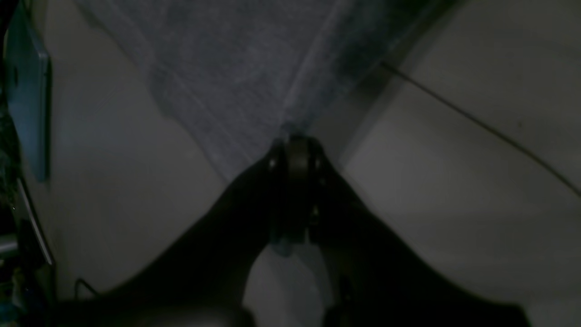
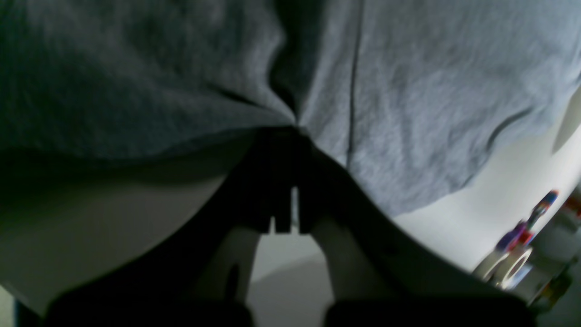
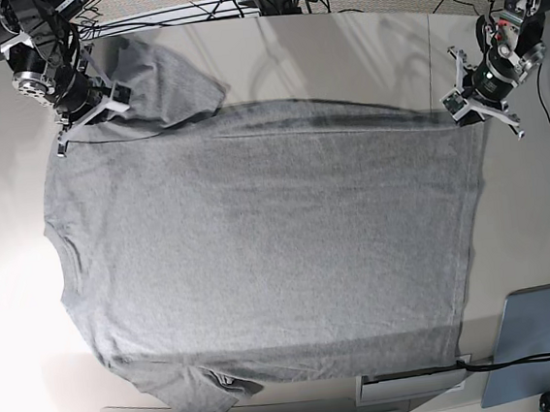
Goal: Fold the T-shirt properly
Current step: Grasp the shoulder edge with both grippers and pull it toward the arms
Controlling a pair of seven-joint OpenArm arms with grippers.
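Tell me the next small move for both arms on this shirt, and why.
Probably lift both pincers together, then carry that far edge toward the near hem. The left pincer and right pincer are each shut on a far corner of the T-shirt, which lies spread flat on the table.

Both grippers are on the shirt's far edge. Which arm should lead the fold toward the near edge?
Neither clearly; probably both together. Left gripper is shut on the T-shirt at its hem corner, right gripper shut on cloth by the sleeve. Each holds one end of the far edge.
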